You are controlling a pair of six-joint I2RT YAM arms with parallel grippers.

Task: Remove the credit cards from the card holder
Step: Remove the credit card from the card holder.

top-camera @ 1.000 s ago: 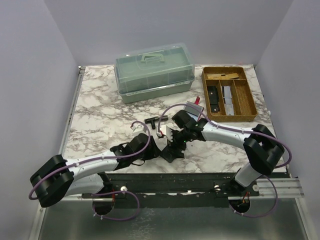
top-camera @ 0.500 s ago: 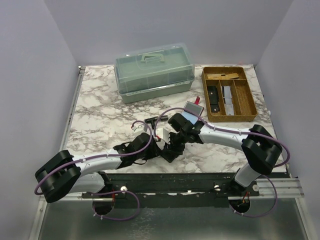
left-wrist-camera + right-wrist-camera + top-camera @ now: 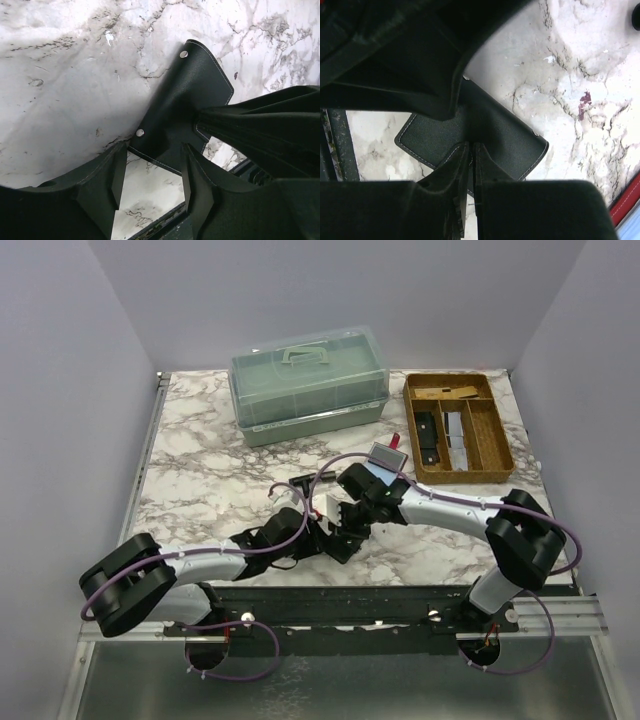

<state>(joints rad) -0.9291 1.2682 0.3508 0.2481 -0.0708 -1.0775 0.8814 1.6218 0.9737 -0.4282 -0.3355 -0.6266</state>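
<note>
Only the wrist views show the right hand (image 3: 471,147) pinching the card holder (image 3: 505,135), the left hand (image 3: 153,154) spread astride it.

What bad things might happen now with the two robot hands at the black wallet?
The right gripper pinches only a small part of the black card holder, so it might slip free. The left gripper is open close beside it, so the two might bump. No card shows in the wrist views, so the left gripper might grab the holder itself instead.
</note>
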